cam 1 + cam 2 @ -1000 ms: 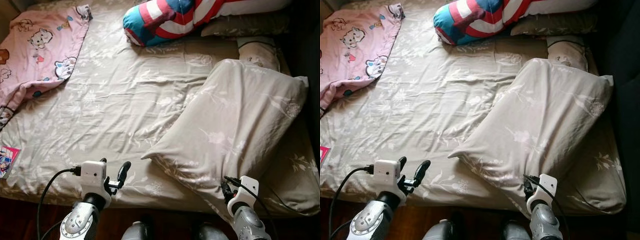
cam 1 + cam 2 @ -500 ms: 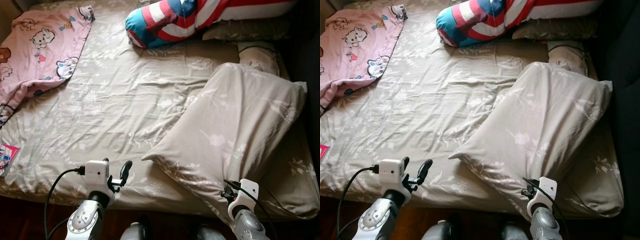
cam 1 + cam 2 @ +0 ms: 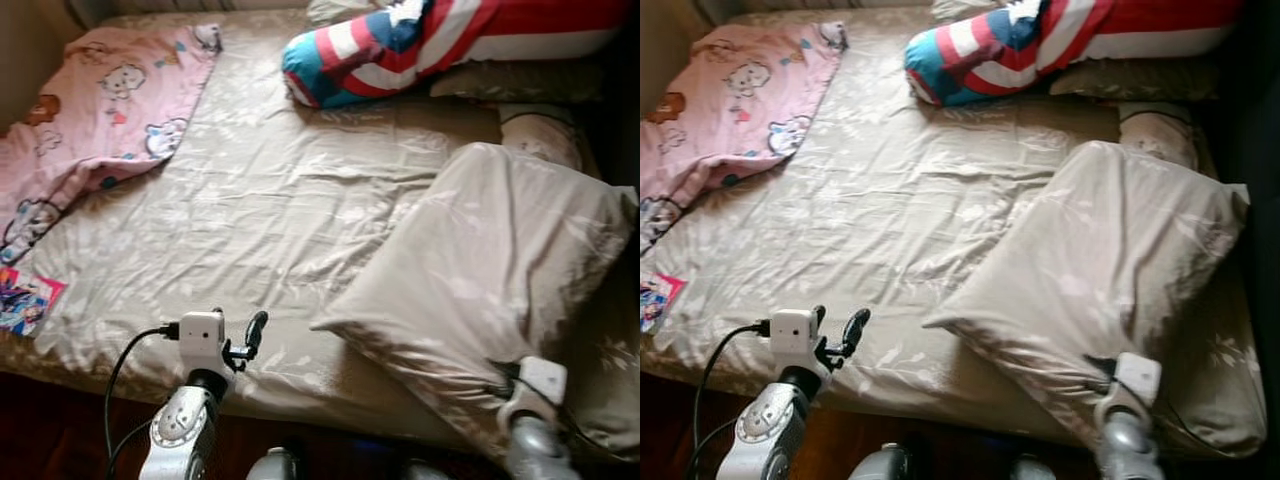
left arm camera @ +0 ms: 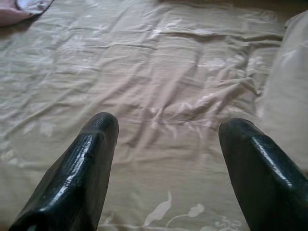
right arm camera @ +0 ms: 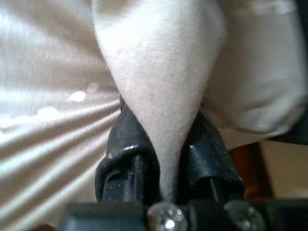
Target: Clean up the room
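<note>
Right hand (image 5: 166,159) pinches pillow (image 3: 500,270) corner — left hand (image 4: 166,159) spread wide.

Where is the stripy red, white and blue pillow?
The stripy pillow lies at the far end of the bed, toward the robot's right, beyond the big beige pillow and across from the pink blanket.

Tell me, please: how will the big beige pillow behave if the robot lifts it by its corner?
The pillow probably sags: its corner bunches thin between the right gripper fingers. It looks plump, so likely light for its bulk. The smooth cloth might slip.
</note>
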Controlling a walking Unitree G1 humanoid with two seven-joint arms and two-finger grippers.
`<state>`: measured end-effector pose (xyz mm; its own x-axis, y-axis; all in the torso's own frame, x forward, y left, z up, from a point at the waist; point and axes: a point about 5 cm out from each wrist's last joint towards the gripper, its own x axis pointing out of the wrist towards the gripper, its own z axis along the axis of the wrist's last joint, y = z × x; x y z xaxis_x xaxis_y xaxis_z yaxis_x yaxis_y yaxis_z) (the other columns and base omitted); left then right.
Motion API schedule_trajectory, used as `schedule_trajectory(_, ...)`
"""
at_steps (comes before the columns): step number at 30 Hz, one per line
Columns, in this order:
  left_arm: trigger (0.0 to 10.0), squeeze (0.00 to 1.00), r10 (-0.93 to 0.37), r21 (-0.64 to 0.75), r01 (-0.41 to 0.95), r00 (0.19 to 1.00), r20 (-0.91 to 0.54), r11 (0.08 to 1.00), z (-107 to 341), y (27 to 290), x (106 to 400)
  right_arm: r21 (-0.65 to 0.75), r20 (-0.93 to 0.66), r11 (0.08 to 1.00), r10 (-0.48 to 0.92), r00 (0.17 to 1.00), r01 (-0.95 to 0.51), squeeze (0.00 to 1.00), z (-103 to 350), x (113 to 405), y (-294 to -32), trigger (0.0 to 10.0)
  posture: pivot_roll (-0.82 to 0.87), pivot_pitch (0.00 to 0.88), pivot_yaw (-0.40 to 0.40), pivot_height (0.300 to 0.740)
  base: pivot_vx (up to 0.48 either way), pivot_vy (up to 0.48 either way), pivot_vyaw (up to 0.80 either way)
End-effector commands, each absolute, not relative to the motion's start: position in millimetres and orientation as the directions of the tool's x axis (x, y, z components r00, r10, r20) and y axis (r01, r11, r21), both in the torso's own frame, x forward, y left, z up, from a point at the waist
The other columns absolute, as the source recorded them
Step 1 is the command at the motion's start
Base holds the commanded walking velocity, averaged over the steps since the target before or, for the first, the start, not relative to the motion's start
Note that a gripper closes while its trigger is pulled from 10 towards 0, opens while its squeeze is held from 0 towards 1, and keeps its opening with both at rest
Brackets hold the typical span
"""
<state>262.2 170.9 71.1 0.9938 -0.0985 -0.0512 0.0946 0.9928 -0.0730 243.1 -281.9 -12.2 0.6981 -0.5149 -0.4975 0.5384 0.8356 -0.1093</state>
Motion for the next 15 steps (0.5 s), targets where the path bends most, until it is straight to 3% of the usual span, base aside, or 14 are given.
schedule_trajectory(1, 10.0, 0.00, -0.070, -0.082, 0.064, 0.995, -0.072, 0.995, 64, 176, 260, -0.161, -0.415, 0.732, -0.659, 0.627, 0.662, 0.00, 5, 234, -319, 0.0, -0.11, 0.168, 0.058, 0.740, 0.000, 0.000, 0.00)
schedule_trajectory(8, 10.0, 0.00, -0.068, -0.081, 0.063, 0.996, -0.065, 0.995, 62, 177, 264, -0.235, -0.309, 0.617, -0.780, 0.544, 0.751, 0.00, 30, 227, -355, 0.0, -0.13, 0.158, 0.059, 0.740, 0.000, 0.000, 0.00)
schedule_trajectory(11, 10.0, 0.00, -0.066, -0.079, 0.061, 0.996, -0.061, 0.995, 61, 178, 266, -0.287, -0.228, 0.502, -0.863, 0.451, 0.816, 0.00, 51, 218, -384, 0.0, -0.13, 0.154, 0.061, 0.740, 0.000, 0.000, 0.00)
schedule_trajectory(15, 10.0, 0.00, -0.068, -0.078, 0.064, 0.996, -0.057, 0.995, 60, 178, 266, -0.313, -0.197, 0.451, -0.892, 0.408, 0.836, 0.00, 60, 212, -396, 0.0, -0.13, 0.152, 0.062, 0.740, 0.000, 0.000, 0.00)
